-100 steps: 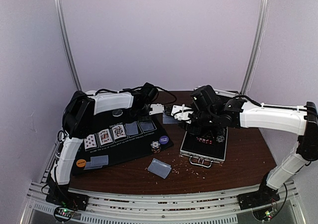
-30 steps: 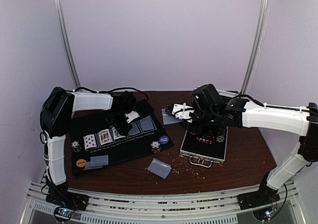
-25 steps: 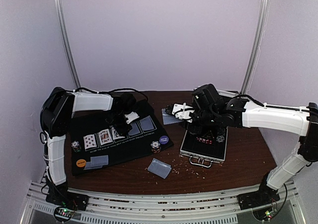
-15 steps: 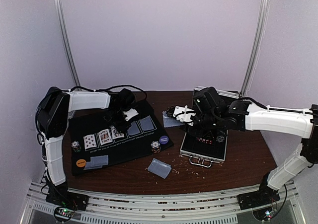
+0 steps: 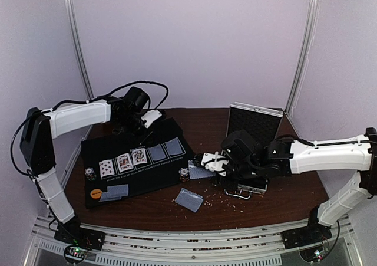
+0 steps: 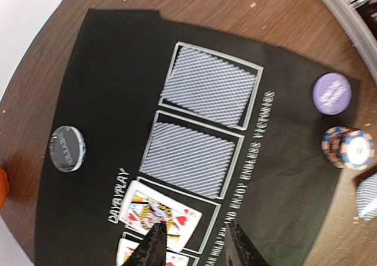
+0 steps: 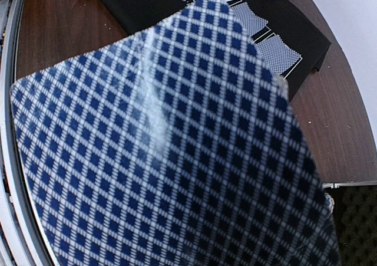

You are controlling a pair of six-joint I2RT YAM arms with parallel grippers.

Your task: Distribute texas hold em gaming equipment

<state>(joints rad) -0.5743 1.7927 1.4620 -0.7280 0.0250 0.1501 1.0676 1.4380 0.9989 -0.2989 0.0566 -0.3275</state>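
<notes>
A: How far along is the distributing being judged to be?

B: Well along. On the black mat (image 5: 147,179), three face-up cards (image 5: 124,161) and two face-down cards (image 5: 165,150) are being shown in a row left of centre in the overhead view. Chip stacks (image 5: 89,173) are being seen at both ends of the mat, along with an orange button (image 5: 95,192), a purple button (image 6: 331,93) and a grey button (image 6: 66,149). One card pair (image 5: 118,191) is lying at the mat's lower left, and a second pair (image 5: 189,200) is on the tabletop (image 5: 283,195) at lower centre.

A: What is being left?

B: Probably another hand. The held card (image 5: 199,172) is being gripped in the jaws of the right gripper (image 5: 207,163), just right of centre, beside the mat's right edge.

A: How is it being oriented?

B: Its patterned back is being turned toward the wrist camera, with the long axis running from upper left to lower right there. Seen from overhead, it is being pointed leftward at the mat.

A: And the left gripper (image 6: 194,242)?

B: It is being held above the mat, with the jaws moderately parted and nothing between them.
</notes>
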